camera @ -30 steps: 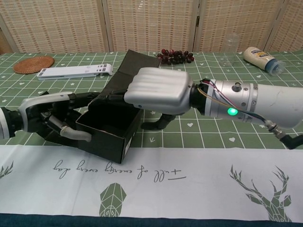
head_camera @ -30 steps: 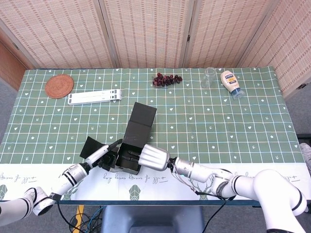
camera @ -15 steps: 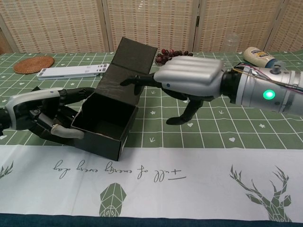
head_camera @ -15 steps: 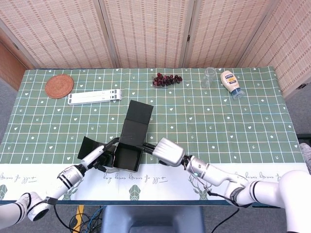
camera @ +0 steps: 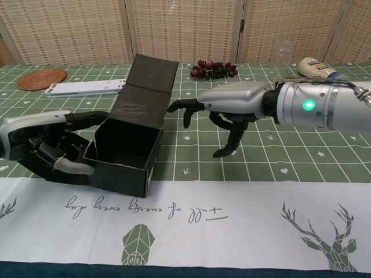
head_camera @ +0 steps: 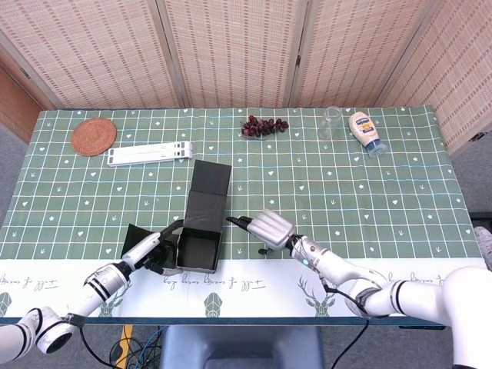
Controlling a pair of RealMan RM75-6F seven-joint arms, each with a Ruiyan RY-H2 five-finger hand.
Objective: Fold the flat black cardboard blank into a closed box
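The black cardboard box [head_camera: 198, 250] [camera: 123, 157] stands near the table's front edge as an open tray. Its lid panel [head_camera: 208, 194] [camera: 146, 87] slopes up and away behind it. My left hand [head_camera: 151, 250] [camera: 47, 143] is at the box's left side, with fingers over the top and thumb below, gripping the left side flap [head_camera: 135, 235]. My right hand [head_camera: 269, 227] [camera: 233, 106] hovers to the right of the box with fingers spread downward. It holds nothing and is apart from the cardboard.
At the back lie a woven coaster [head_camera: 94, 136], a white folding stand [head_camera: 150, 154], grapes [head_camera: 264, 125], a clear glass [head_camera: 330, 121] and a squeeze bottle [head_camera: 365, 132]. A white printed runner [camera: 232, 220] covers the table's front edge.
My right hand has pulled out of the box to the right and spread its fingers. The lid still slopes up behind the box. The box and my left hand have shifted slightly left.
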